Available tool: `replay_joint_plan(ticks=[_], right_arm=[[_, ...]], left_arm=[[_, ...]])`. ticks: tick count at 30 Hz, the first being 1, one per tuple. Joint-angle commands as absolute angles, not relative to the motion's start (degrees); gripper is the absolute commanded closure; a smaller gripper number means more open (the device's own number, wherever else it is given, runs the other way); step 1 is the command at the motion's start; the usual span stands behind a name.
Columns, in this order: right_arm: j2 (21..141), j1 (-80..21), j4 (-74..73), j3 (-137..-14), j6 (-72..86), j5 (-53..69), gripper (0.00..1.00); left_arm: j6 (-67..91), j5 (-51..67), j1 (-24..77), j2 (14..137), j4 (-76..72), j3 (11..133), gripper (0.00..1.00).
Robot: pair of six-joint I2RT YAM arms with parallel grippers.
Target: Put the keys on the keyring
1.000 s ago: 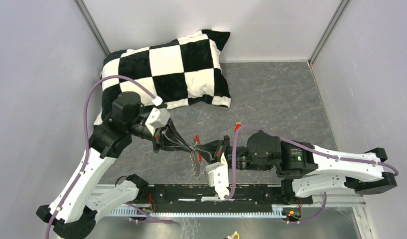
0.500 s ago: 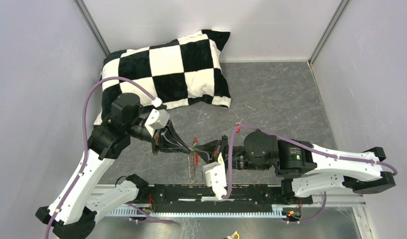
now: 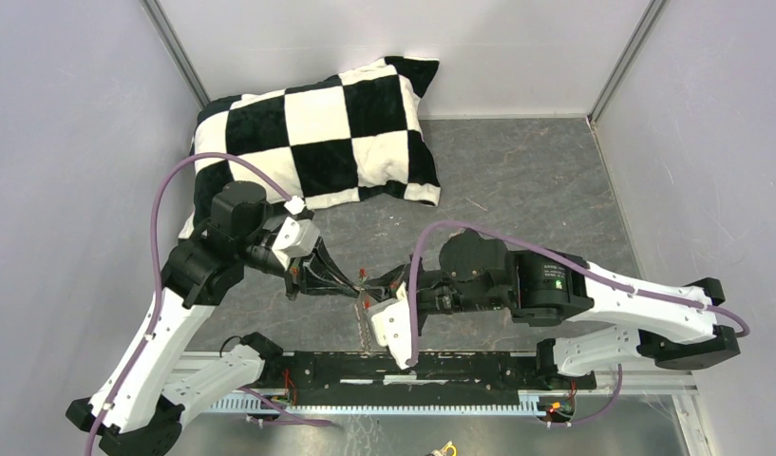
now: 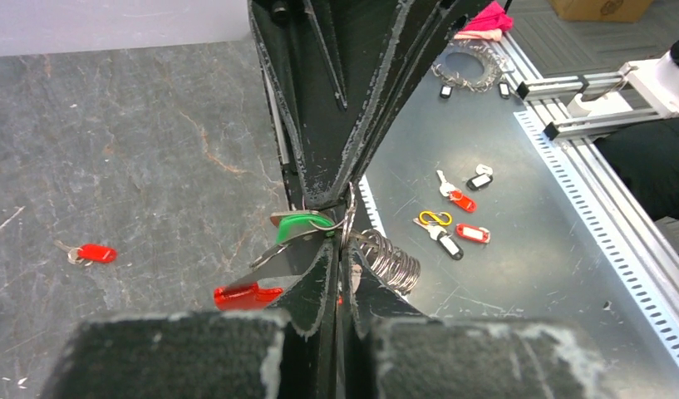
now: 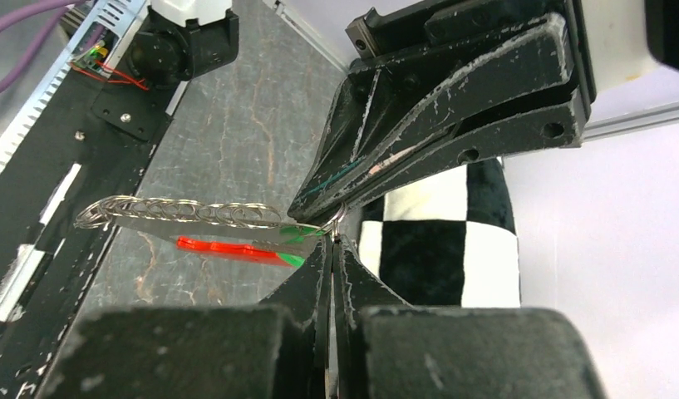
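Two pairs of fingers meet tip to tip above the counter [image 3: 517, 190], both pinched narrow. The left fingers [image 4: 315, 283] clamp the keyring [image 4: 390, 262] at its thin ring. The right fingers [image 5: 307, 283] are closed right against the green key [image 4: 298, 226], though whether they truly grip it I cannot tell. The keyring's chain and red fob [image 4: 246, 294] stick out beside the tips, off the counter. The red key [image 4: 91, 253] lies flat on the counter, well apart. A checkered pillow [image 3: 317, 133] rests at the back.
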State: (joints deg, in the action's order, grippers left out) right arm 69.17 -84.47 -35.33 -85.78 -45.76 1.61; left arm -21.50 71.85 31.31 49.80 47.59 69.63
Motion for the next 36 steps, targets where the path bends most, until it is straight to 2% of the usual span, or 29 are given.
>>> replay_joint_plan(ticks=[1, 15, 24, 36], right_arm=[[70.99, -82.07, -33.89, -91.14, -44.23, 10.13, 1.0], [75.01, -78.92, -38.52, -97.73, -42.75, 22.59, 1.0], [72.71, -78.75, -36.21, -94.74, -39.91, 21.36, 1.0], [78.29, -78.48, -37.89, -100.16, -39.74, 23.14, 1.0]], left_arm=[[-30.05, 70.4, 31.55, 50.23, 52.61, 71.98, 0.98], [-33.93, 68.05, 31.99, 50.77, 55.37, 73.27, 0.98], [-31.25, 65.88, 31.99, 49.69, 52.75, 73.04, 0.98], [-30.92, 67.23, 31.99, 49.27, 52.33, 72.47, 0.98]])
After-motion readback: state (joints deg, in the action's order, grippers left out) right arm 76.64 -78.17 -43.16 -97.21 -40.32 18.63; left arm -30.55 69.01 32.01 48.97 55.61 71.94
